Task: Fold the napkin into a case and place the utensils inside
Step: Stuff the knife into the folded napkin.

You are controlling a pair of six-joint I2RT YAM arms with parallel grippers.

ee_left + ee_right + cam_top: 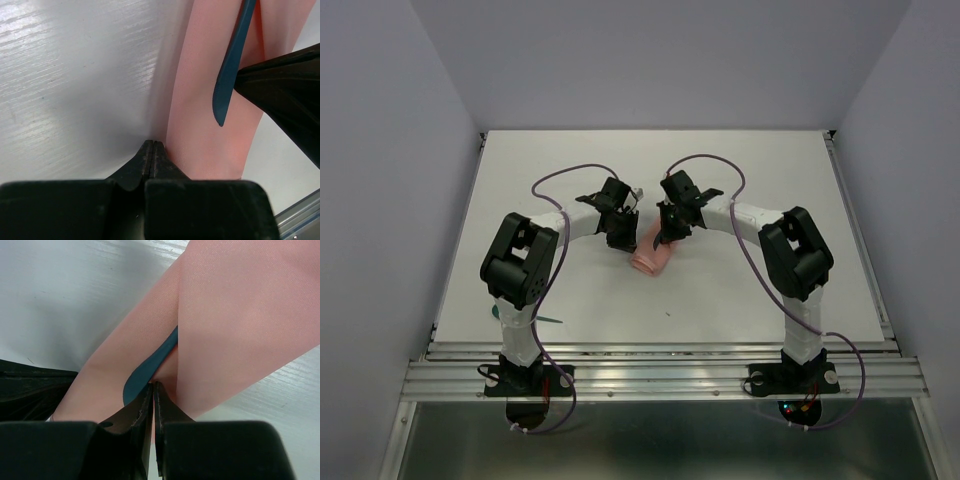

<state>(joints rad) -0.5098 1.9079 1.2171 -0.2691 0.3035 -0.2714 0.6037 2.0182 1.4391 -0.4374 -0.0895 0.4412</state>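
So the napkin [653,258] sits mid-tabletop [740,180], between the two arms, folded up into a narrow pouch with layers. One teal knife [232,65] is going in. On the right wrist cam you can see it slip between two pink layers, and the far end is already hidden in the fold. How deep it goes, can't tell.

The right claw [153,387] is closed right by that knife, fingers together with the teal plastic just beside the tips. The tips are right up against the cloth too.

The left claw [152,147] is fully closed, with the tips meeting right at the napkin's edge, down where it meets the tabletop. Honestly can't tell if it has a layer of cloth nipped in there or is just touching it.

Materials: the napkin is thin salmon-pink fabric with a fine weave, smooth up close, and it bulges up in soft rounded folds. The knife is flat, matte plastic, with a curved blade, fine teeth on one edge and a rounded point. The tabletop is white with a faint brushed grain.

Another teal utensil [552,320] lies near the left arm's base, well apart from the napkin. It's too small to say which kind.
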